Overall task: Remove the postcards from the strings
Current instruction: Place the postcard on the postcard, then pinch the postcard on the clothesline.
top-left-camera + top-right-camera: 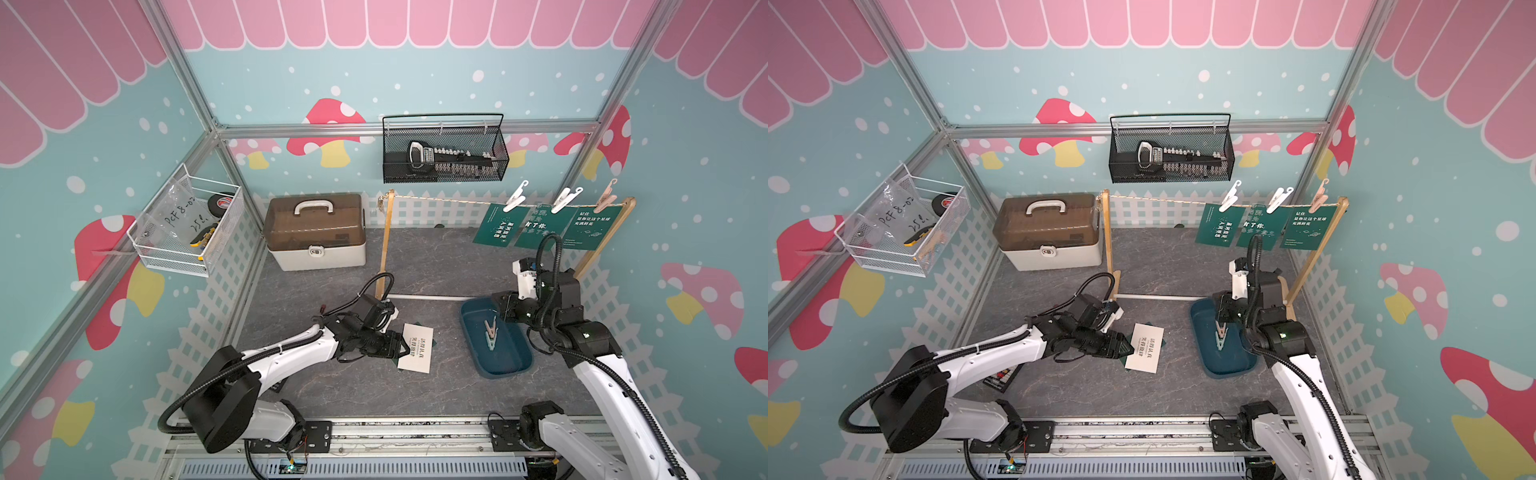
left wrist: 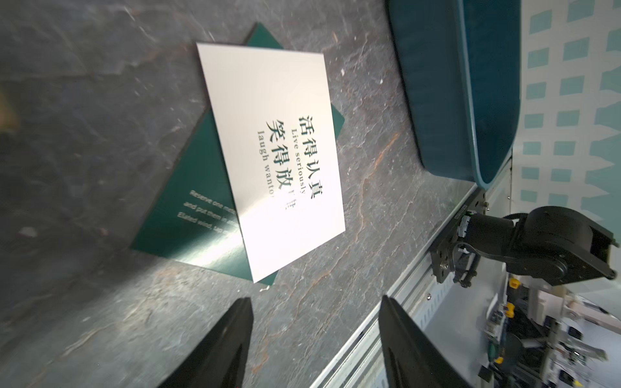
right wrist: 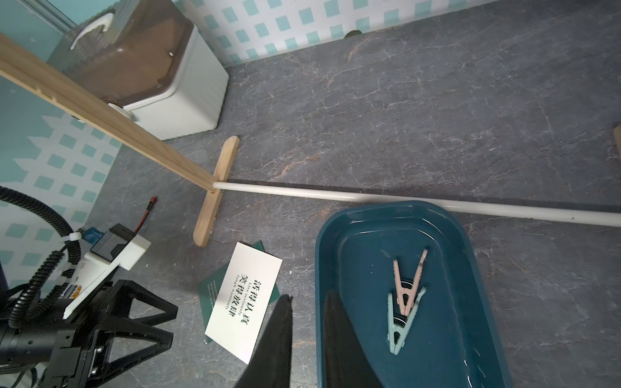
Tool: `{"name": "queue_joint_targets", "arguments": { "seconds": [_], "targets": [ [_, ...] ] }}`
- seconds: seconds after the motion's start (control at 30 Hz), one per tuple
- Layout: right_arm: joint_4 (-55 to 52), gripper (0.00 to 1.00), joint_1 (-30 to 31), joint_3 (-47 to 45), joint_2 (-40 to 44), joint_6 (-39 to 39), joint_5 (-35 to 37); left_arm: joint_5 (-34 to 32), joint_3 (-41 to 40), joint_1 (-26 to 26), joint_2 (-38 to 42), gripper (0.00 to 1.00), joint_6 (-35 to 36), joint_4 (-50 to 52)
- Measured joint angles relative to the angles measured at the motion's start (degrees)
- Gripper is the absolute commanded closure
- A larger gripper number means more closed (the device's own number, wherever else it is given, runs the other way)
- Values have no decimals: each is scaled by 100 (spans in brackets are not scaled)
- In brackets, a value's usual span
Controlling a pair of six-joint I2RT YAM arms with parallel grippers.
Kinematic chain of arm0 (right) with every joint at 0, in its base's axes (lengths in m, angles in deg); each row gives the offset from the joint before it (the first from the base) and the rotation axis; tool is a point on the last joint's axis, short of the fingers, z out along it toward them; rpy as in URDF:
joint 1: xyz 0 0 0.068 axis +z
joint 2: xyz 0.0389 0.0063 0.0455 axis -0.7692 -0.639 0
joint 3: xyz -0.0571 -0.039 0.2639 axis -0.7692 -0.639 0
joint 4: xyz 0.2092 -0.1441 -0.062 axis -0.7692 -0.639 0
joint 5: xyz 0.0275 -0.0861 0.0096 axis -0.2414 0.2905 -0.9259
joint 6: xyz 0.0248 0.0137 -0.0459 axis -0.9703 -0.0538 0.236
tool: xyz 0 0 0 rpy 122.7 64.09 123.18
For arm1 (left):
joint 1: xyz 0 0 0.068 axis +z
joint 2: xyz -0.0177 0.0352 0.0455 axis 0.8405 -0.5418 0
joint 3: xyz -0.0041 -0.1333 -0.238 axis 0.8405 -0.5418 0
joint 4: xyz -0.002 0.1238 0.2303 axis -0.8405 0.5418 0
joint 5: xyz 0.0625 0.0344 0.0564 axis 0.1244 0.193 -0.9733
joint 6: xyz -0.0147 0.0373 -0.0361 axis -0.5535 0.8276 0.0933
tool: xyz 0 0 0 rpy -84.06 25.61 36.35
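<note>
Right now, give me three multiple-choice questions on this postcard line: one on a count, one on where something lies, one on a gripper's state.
1. How many postcards hang from the string?
A. Two
B. Three
C. Five

2. Where does the white postcard lie?
A. In the teal tray
B. Clipped to the string
C. On the table, overlapping a dark green postcard

3. How is the left gripper?
A. Open and empty
B. Shut on the white postcard
C. Shut on the string

Answers:
1 B: both top views show three hanging postcards pegged there.
2 C: the left wrist view shows it flat over the green one, and the tray holds only two clothespins.
3 A: its jaws stand apart with nothing between them.
</note>
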Motion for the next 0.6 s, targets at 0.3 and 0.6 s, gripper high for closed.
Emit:
{"name": "queue_joint_targets", "arguments": {
  "seconds": [0.3, 0.6],
  "targets": [
    [-693, 82, 0, 1292, 92, 282, -155, -1401, 461, -109, 1075, 36, 415, 452],
    [-1115, 81, 0, 3248, -400, 960, -376, -1362, 765, -282, 1137, 35, 1394, -1897]
  ]
}}
